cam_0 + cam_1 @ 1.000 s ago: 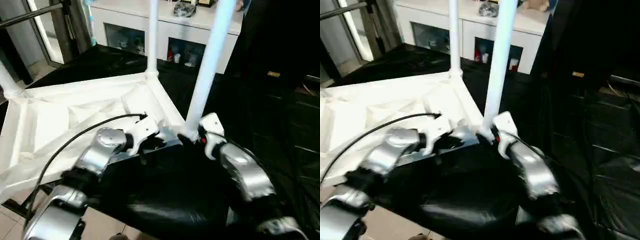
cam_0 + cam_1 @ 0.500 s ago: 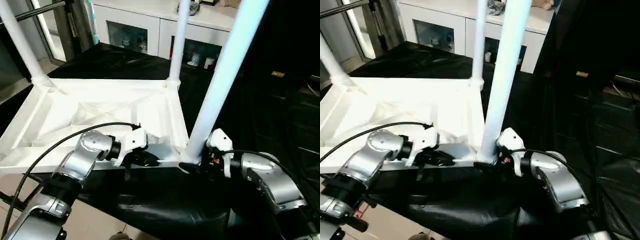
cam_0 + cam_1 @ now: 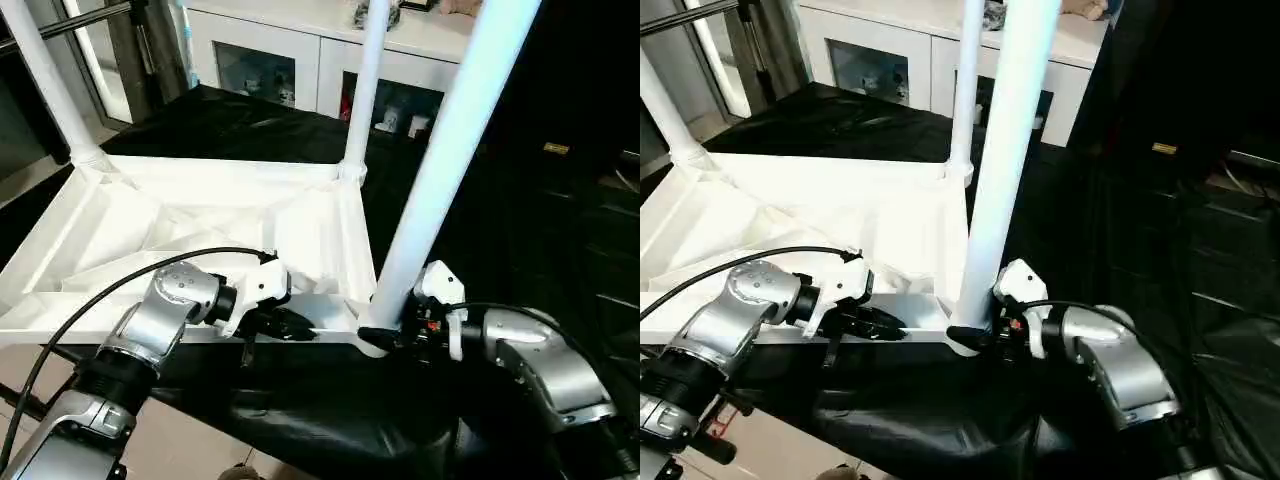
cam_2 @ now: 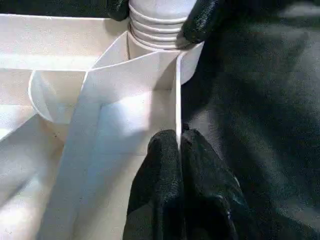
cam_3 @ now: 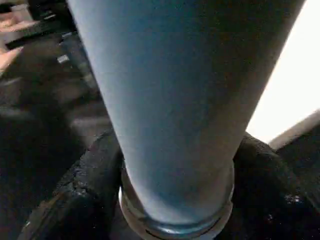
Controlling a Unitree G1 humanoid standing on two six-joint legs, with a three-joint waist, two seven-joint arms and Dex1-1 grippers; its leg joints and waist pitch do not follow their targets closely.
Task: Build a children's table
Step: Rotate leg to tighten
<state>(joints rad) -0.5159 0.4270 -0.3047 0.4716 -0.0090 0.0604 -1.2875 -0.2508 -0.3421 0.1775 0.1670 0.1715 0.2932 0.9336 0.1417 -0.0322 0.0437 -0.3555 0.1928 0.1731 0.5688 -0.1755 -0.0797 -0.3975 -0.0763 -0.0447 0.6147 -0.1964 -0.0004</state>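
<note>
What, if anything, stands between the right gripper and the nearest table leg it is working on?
Nothing visible does. The right gripper has its fingers on either side of the nearest leg at its base, where it enters the corner socket of the table top.

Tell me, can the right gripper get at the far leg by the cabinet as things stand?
Probably not: the right gripper is closed around the near leg, and the far leg stands well beyond it across the tabletop.
</note>
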